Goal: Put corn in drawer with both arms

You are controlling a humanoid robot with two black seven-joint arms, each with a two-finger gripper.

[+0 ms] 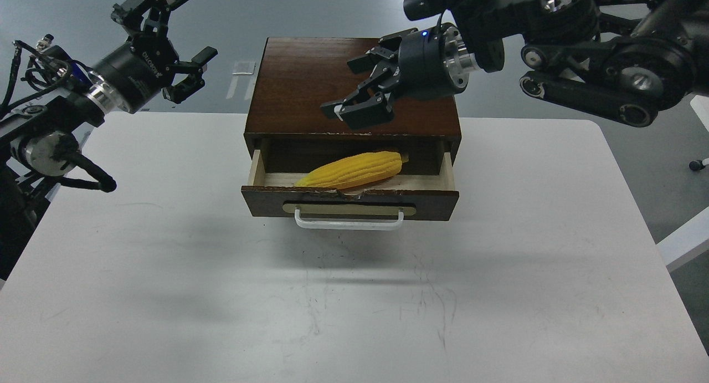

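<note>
**Desk:** Count it off for me.

**Me:** I'm seeing one corn [354,170], one drawer [350,201], one dark wooden box [310,89] and two claws. The left claw [176,45] is hanging well off to the left of the box, above the tabletop's [166,250] back edge, fingers spread apart and gripping nothing. The right claw [361,89] is hovering over the box's top, fingers parted too, also empty.

**Desk:** Where's the corn sitting?

**Me:** It's lying inside the drawer, just below and in front of the right claw, clear of its fingers. The drawer is standing pulled out, and the cob is lying slantwise across it, pointed tip toward the left front, blunt end toward the back right.

**Desk:** Anything getting in the way?

**Me:** The drawer's front is covering the cob's lower edge, and that front's top rim is looking chipped near the middle. The right claw is blocking part of the box's lid from me. Below the corn, the brass-coloured plate [350,208] and white bar handle [349,221] are facing me.

**Desk:** And the corn's look?

**Me:** Bright yellow, ribbed lengthwise, tapering, toy-like, with pale wood showing beside it.
</note>
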